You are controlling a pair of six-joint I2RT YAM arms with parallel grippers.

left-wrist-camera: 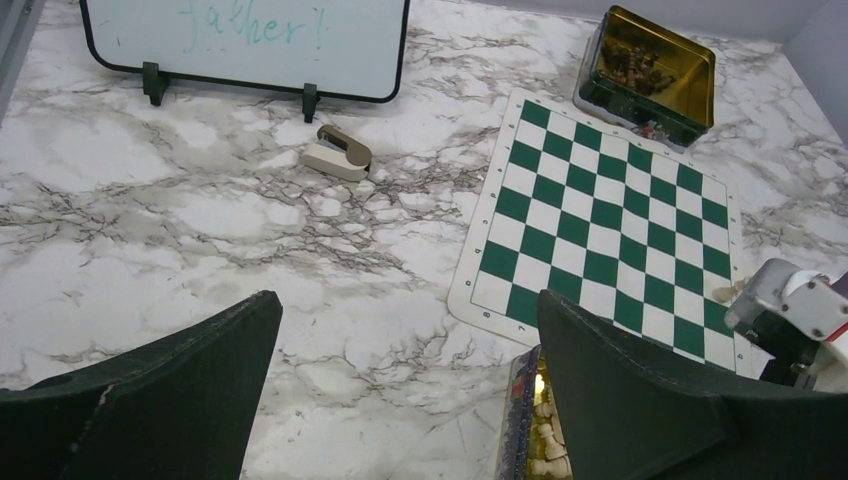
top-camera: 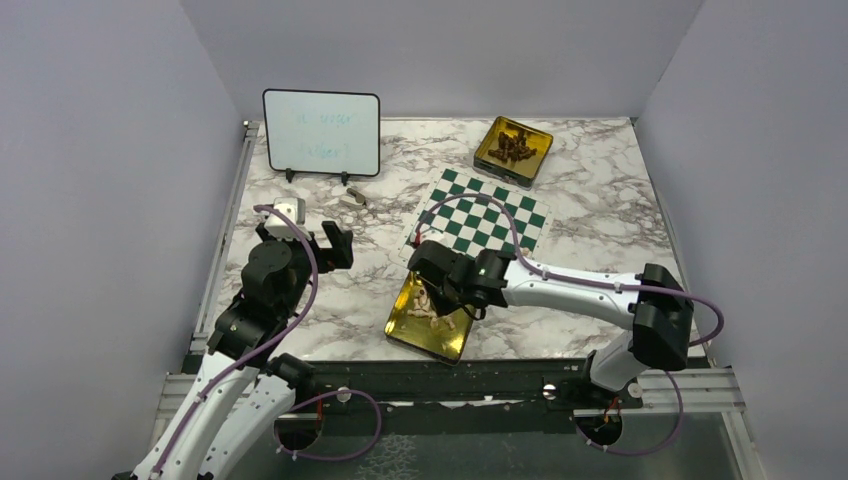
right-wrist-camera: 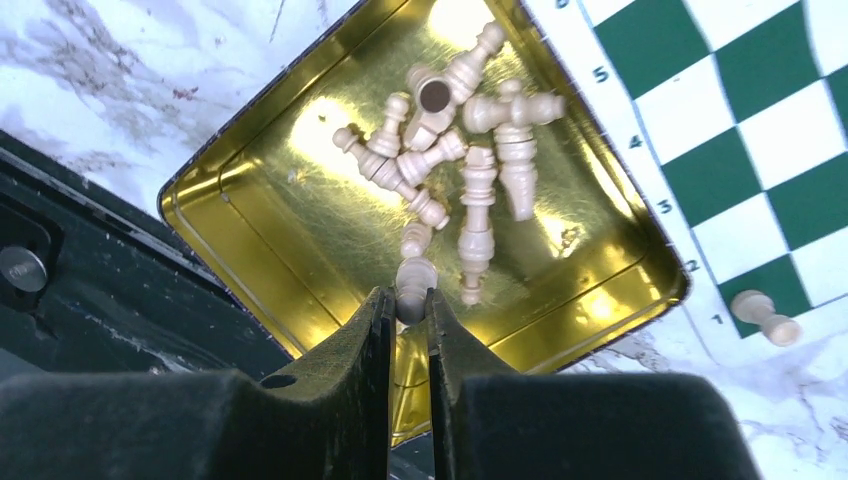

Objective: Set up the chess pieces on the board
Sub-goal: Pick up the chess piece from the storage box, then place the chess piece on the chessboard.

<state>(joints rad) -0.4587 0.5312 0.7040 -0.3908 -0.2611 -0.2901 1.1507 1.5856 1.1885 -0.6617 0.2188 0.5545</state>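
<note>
Chess piece (right-wrist-camera: 415,274) pinched in right end effector (right-wrist-camera: 408,300), inside tin (right-wrist-camera: 268,232)

White shells (top-camera: 575,290), black joints (top-camera: 268,268), purple cables (top-camera: 600,284) (loosely looped), dark claw fingers (right-wrist-camera: 340,380)

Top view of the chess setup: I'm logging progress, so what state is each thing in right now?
board: flat, visible squares bare
near tin: open, pale chess pieces lying heaped inside
far tin: open, dark pieces inside
stray piece: upright at the board's corner
right gripper: shut on a pale piece at the near tin
left gripper: open, empty
</note>
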